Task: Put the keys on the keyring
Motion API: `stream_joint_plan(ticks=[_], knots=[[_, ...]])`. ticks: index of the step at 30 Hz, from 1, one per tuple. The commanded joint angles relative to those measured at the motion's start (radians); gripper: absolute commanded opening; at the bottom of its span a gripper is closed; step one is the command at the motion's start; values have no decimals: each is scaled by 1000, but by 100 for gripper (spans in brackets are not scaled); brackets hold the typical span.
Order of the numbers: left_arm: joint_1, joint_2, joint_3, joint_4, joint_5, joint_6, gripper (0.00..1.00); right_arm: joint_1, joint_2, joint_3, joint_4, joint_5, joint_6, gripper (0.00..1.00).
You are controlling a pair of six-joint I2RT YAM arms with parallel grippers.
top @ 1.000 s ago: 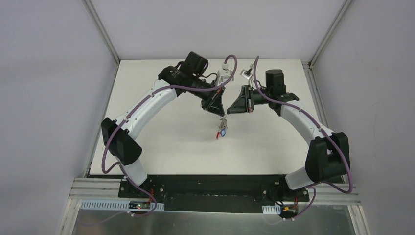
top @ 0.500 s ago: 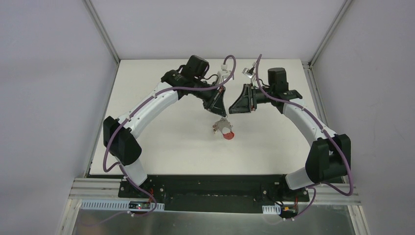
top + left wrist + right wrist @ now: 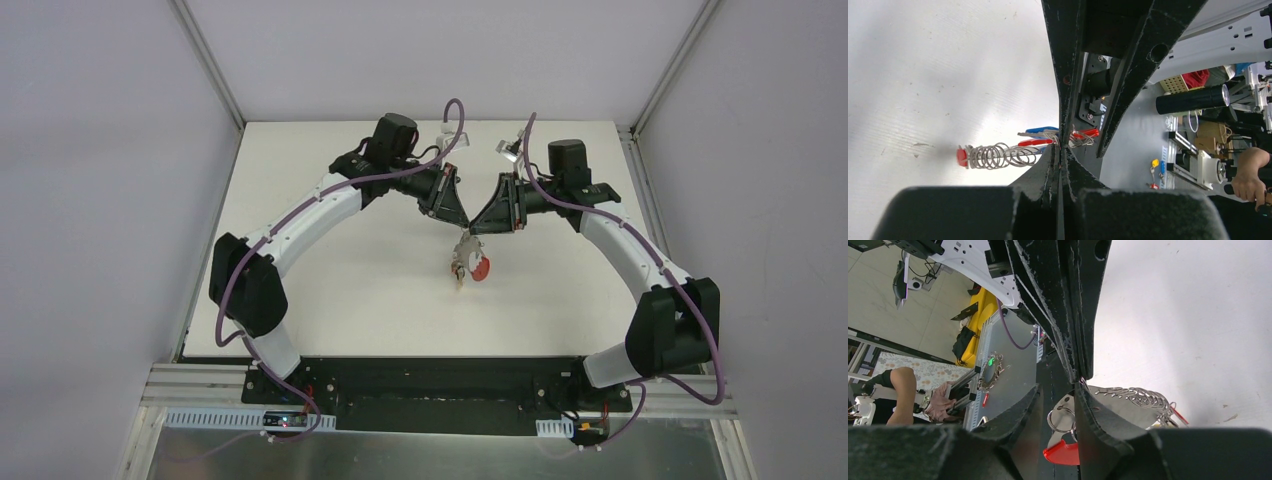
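The keyring (image 3: 467, 262) hangs lengthwise toward the counter (image 3: 340, 290)
The left hand (image 3: 461, 226) clamps its top; the right hand (image 3: 472, 232) gapes around it.

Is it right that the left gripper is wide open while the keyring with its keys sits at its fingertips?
Not quite. The left gripper is shut, not wide open. The left wrist view shows its two fingers pressed together, and the keyring with its red and blue keys does sit right at their tips.
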Motion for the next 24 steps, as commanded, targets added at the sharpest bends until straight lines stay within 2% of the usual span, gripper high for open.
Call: stream_joint_plan(ticks=[1, 9, 17, 24], knots=[[-1, -76, -19, 91, 82, -28, 0, -5, -36, 28, -6, 8, -50, 31], [-1, -87, -24, 35, 80, 44, 0, -35, -58, 72, -61, -6, -79, 31], [-3, -90, -29, 35, 116, 49, 0, -45, -73, 72, -104, 54, -131, 32], [-4, -96, -64, 143, 137, -40, 0, -3, -70, 45, -98, 79, -151, 32]])
